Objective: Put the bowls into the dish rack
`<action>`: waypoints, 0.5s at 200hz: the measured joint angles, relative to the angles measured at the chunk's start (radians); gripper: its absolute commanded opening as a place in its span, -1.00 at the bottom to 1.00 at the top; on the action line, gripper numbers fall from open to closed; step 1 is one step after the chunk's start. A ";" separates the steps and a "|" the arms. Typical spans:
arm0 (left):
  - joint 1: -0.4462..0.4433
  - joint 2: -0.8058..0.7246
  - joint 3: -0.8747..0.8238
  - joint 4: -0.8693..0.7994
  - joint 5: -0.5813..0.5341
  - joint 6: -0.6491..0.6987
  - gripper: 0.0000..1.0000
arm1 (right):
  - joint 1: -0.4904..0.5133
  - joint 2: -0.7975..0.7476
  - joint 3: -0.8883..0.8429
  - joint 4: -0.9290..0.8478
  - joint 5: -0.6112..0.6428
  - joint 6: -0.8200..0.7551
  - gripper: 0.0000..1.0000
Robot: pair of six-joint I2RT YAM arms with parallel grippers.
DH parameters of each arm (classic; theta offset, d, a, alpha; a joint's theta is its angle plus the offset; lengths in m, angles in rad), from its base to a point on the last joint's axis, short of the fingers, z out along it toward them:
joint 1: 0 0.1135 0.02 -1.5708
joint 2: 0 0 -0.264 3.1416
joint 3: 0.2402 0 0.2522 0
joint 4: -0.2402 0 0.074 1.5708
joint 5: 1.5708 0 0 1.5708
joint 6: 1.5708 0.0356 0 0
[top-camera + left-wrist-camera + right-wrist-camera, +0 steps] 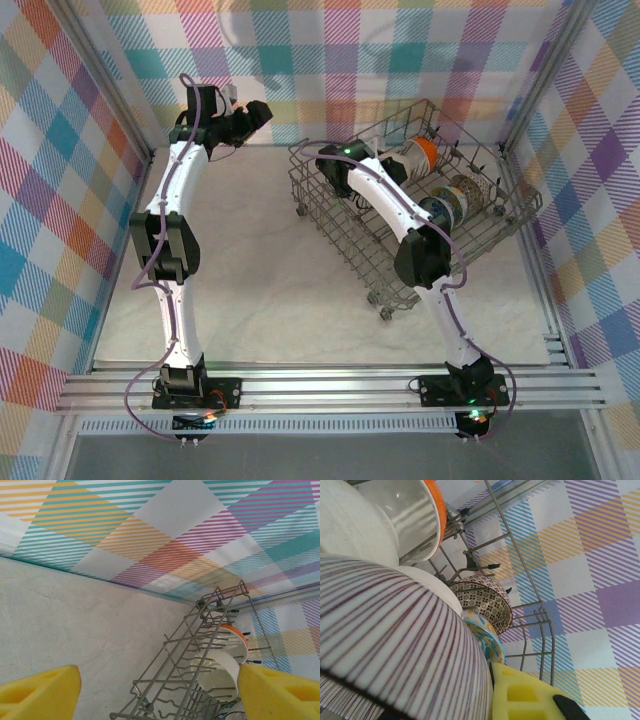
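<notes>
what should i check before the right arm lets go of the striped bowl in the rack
1. Grip: right gripper is shut on the striped bowl - ok.
2. Free slot under that bowl: hidden by the bowl itself - cannot tell.
3. Neighbours: orange bowl and brown-patterned bowl stand on edge among the tines - ok.
4. Left gripper is open, empty and outside the dish rack - ok.
5. Dish rack stands level on the table - ok.
</notes>
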 measured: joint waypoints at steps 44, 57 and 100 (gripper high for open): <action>-0.006 0.000 0.000 -0.002 0.000 0.000 0.64 | 0.000 0.003 0.001 0.001 0.016 -0.072 -1.00; -0.009 0.000 0.000 -0.010 0.000 0.001 0.63 | -0.001 0.003 0.001 0.000 0.020 -0.089 -1.00; -0.032 -0.014 -0.079 -0.077 -0.009 0.039 0.63 | -0.016 0.004 0.001 0.000 0.021 -0.103 -1.00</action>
